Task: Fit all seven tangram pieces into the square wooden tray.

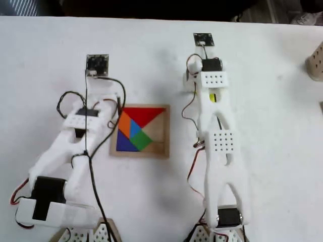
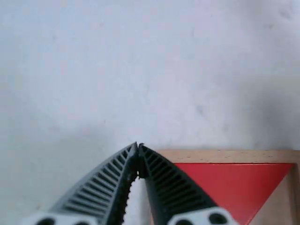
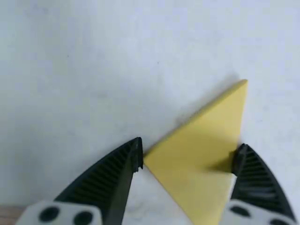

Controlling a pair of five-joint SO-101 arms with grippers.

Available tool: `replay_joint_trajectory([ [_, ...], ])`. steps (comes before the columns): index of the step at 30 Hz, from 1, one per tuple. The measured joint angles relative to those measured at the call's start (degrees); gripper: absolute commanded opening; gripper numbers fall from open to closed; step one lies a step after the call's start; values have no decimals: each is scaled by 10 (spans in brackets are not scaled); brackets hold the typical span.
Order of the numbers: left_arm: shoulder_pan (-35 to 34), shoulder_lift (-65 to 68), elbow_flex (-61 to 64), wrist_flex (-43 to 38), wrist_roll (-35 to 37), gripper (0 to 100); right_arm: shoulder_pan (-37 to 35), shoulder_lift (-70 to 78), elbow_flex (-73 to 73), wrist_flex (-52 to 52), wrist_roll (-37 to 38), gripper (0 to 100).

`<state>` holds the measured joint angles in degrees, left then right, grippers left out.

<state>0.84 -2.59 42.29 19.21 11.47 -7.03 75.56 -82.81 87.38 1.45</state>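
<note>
1. Right pincer: its two ribbed fingers are spread wide on either side of a flat yellow triangle. One tip sits just beside a corner of the piece and the other against its opposite edge. It has not clamped the piece, which lies flat on the white table.
2. Left pincer: its fingers are pressed together with nothing between them. It hangs just at a corner of the wooden tray, next to the red triangle inside that tray.
3. From above, the wooden tray lies between the two arms. Five coloured pieces fill its left and upper part, and bare wood shows along its right side. The yellow triangle lies well apart from it, under the right arm.
4. Risk, as a judgement: the fingers meet the piece at a corner and on a slanted edge, so squeezing may spin it or shoot it out sideways.
5. Further risk: the piece is thin and flat on the table, so the tips may skate over it.
6. The left pincer by the tray's corner could also knock the tray or block the way in.
</note>
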Motion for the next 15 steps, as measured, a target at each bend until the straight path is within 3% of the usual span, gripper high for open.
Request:
replay_joint_trajectory([
  [4,0,0,0,0,0,24,9,1,-10,33,4,290],
  [10,0,0,0,0,0,24,9,1,-15,88,93,290],
  [15,0,0,0,0,0,24,7,1,-14,98,120,290],
])
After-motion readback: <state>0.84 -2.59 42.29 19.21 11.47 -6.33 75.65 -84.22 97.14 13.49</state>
